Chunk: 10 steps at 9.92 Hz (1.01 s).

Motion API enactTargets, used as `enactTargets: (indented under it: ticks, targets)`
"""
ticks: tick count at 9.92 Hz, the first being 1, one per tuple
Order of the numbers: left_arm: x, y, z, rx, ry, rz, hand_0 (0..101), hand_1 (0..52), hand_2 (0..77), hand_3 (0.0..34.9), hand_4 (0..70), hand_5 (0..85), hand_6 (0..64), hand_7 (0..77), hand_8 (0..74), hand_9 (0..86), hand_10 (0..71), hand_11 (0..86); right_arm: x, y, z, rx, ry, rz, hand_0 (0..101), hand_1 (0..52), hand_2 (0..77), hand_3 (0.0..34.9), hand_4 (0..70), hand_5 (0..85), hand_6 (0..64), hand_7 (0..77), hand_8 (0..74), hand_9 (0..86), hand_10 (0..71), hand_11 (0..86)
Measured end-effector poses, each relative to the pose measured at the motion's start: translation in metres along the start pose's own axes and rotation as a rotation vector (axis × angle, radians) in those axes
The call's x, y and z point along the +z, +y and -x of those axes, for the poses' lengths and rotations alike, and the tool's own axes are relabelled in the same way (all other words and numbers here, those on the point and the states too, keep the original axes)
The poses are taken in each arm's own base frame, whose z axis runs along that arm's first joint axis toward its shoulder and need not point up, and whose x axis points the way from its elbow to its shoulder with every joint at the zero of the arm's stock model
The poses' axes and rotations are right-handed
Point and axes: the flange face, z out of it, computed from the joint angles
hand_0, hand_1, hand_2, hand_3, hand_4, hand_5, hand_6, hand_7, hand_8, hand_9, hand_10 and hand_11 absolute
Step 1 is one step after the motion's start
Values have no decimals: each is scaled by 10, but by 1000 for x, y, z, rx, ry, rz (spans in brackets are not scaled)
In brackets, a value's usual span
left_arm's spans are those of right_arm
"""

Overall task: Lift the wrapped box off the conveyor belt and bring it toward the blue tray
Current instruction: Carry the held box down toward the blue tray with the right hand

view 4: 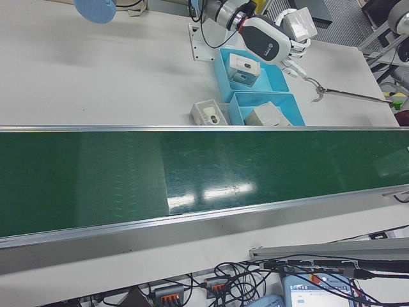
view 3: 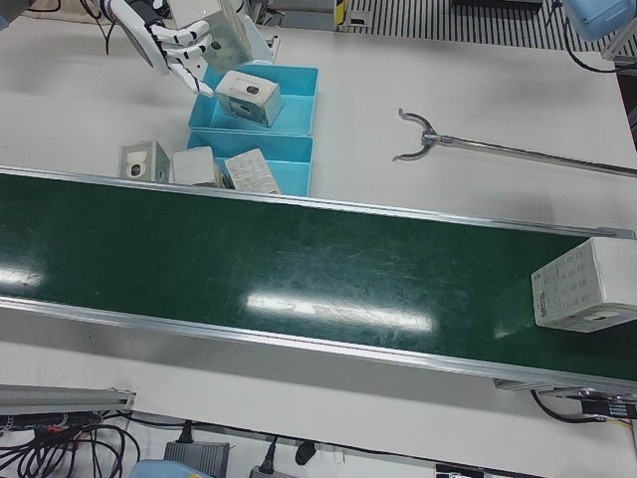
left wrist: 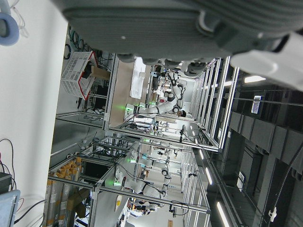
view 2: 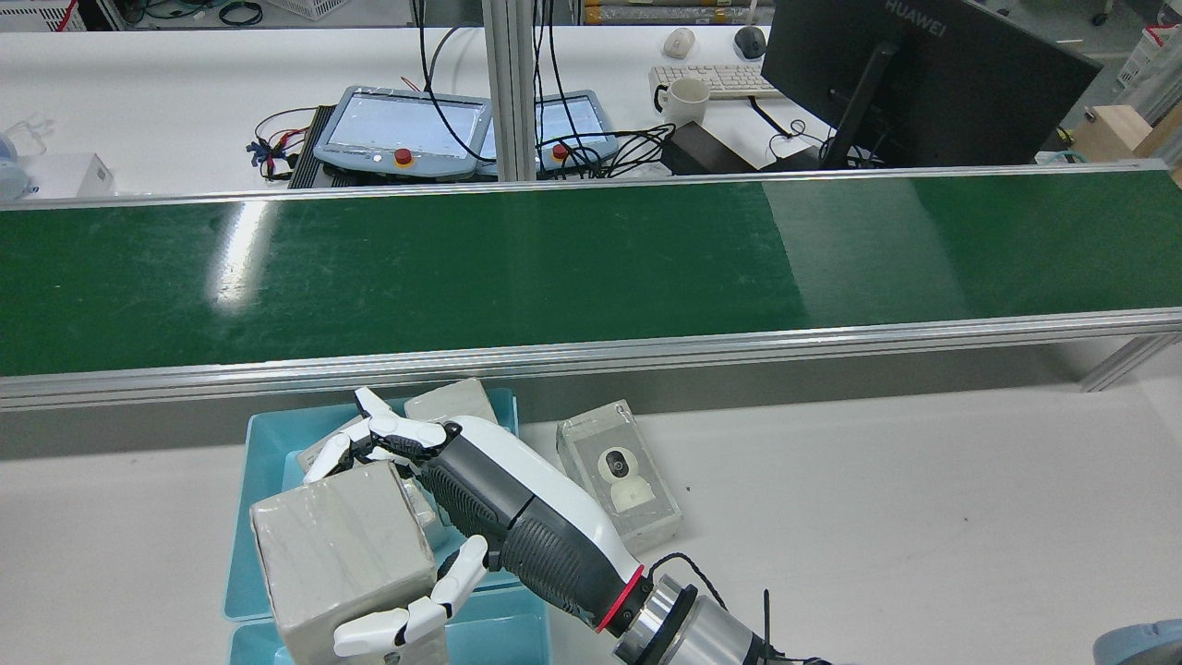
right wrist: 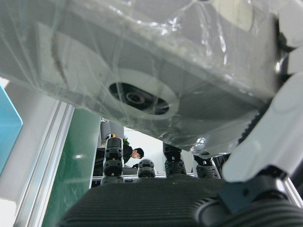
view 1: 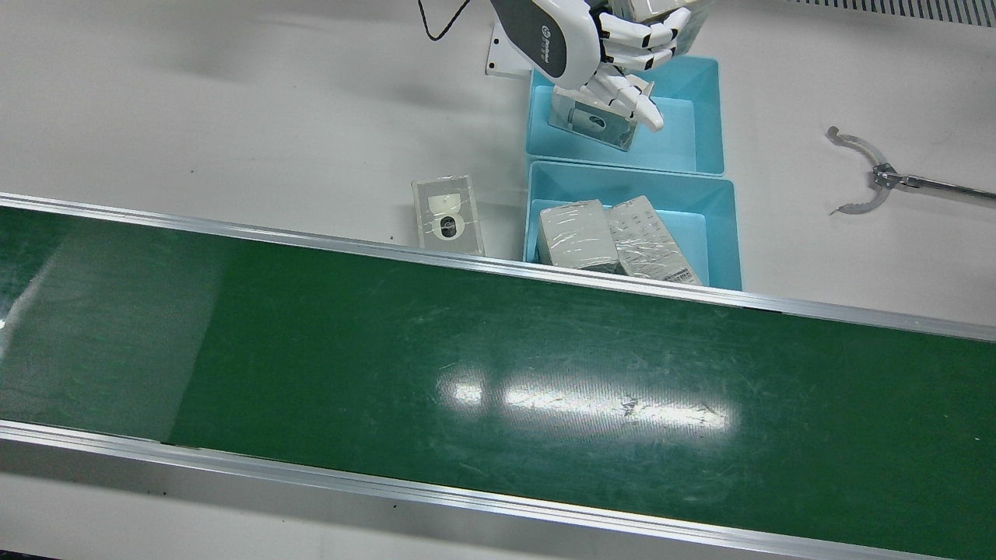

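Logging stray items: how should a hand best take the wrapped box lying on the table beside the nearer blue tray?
From above, pinching the wrapped box across its two long sides. It lies flat, one short end close to the belt rail, while a gap to the blue tray leaves both long sides free.

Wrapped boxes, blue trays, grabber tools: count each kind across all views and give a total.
Wrapped boxes: 6 (held box in the right hand; one in the far tray; two in the near tray; one on the table; one on the belt)
Blue trays: 2
Grabber tools: 1
Total: 9
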Motion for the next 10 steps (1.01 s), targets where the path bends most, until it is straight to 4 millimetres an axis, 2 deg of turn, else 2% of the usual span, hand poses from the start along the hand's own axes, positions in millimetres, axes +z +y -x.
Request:
enactTargets:
  ticks: [1,2,3,4,5,6,7,8,9,10]
  targets:
    - [0,0,0,0,0,0,0,0,11,0,5,5,0,5,5,5,5,0,-1,1,-3,5,5,1,462,54,311,142,229,420,147,469,0,33,76,125]
    - [0,0,0,0,0,0,0,0,11,0,5,5,0,5,5,5,5,0,-2,2,-4,8,7,2,468,54,311,184,240,338,38,376,0,27,38,98]
    - [0,0,0,0,0,0,0,0,11,0,5,5,0,5,0,5,5,0,-2,3,-4,11,7,3,468,54,311,259,158,245,0,125,0,22,60,93]
    - [0,0,0,0,0,0,0,0,11,0,5,5,0,5,0,5,5,0,-3,4,-3,14,5,5,447,54,311,293,153,218,0,125,0,22,60,93]
    - [0,0,0,0,0,0,0,0,5,0,5,5,0,5,5,0,5,0,-3,5,-2,18,3,7,451,158,344,302,153,213,0,169,0,22,54,93]
    - [0,0,0,0,0,0,0,0,11,0,5,5,0,5,0,5,5,0,-3,5,-2,21,2,7,423,164,338,302,153,213,0,169,0,22,65,93]
    - [0,0,0,0,0,0,0,0,5,0,5,5,0,5,0,5,5,0,-4,3,-1,23,3,5,459,115,322,300,180,224,0,169,0,22,65,93]
    - [0,0,0,0,0,0,0,0,11,0,5,5,0,5,0,5,5,0,-6,0,-1,27,5,1,459,115,322,300,180,224,0,169,0,22,65,93]
    - [0,0,0,0,0,0,0,0,5,0,5,5,5,5,5,0,5,0,-7,-2,-1,29,6,-2,463,125,98,302,147,191,0,169,0,22,65,87]
    - [0,0,0,0,0,0,0,0,5,0,5,5,5,5,5,0,5,0,-7,-3,0,32,7,-3,463,109,136,302,120,191,0,153,0,22,60,93]
